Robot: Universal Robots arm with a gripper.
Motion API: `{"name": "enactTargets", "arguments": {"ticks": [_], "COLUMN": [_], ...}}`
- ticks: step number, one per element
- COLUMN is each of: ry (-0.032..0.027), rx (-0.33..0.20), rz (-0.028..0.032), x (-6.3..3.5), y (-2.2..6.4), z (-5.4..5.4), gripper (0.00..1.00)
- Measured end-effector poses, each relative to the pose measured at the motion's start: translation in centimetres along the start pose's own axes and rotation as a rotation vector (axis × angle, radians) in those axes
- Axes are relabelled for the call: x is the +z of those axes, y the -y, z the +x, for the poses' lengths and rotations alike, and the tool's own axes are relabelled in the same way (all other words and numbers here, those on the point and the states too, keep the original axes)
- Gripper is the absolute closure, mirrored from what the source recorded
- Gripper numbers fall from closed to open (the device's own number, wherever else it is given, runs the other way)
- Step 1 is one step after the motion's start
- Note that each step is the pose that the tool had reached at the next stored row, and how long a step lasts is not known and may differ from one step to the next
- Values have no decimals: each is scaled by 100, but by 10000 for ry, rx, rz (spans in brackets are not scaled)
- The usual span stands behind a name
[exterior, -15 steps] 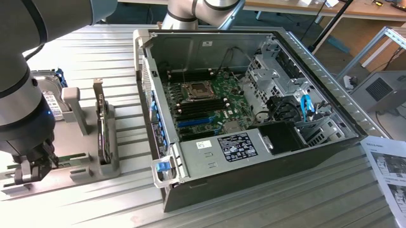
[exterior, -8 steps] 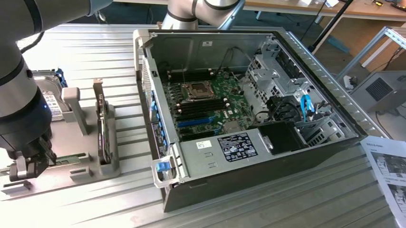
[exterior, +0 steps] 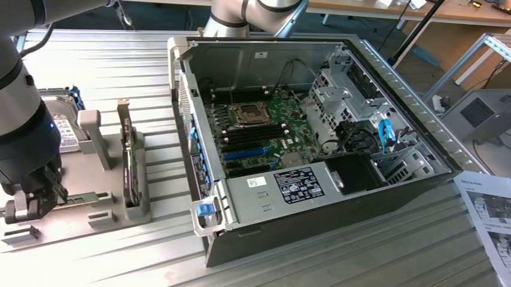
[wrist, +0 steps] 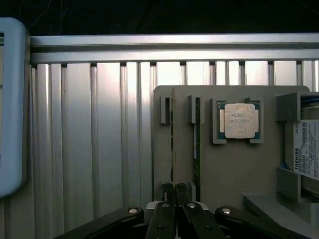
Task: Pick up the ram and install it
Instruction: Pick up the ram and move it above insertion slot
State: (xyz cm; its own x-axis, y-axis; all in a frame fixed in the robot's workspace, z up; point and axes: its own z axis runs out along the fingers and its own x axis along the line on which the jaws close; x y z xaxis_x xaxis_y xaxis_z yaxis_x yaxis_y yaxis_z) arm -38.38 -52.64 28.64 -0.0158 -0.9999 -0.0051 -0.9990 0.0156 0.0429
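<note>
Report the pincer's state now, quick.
Pincer: closed, at the near end of the ram; whether it grips it cannot be told.

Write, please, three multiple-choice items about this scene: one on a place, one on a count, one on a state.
1. Where does the ram stand? A) in the grey holder B) in the motherboard C) on the paper
2. How many memory sticks stand there? A) one B) two C) four
3. The gripper is: A) shut B) wide open C) holding the processor
Answers: 1 A, it stands edge-up in a holder slot; 2 B, the ram and its twin; 3 A, no gap shows at its tip.
</note>
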Motion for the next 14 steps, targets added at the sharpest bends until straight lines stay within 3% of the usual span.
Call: {"name": "enactTargets", "arguments": {"ticks": [14], "ry": [0], "rx": [0], "rz": [0], "x": [-250], "y": [-11], "z": [-1], "gripper": [88]}}
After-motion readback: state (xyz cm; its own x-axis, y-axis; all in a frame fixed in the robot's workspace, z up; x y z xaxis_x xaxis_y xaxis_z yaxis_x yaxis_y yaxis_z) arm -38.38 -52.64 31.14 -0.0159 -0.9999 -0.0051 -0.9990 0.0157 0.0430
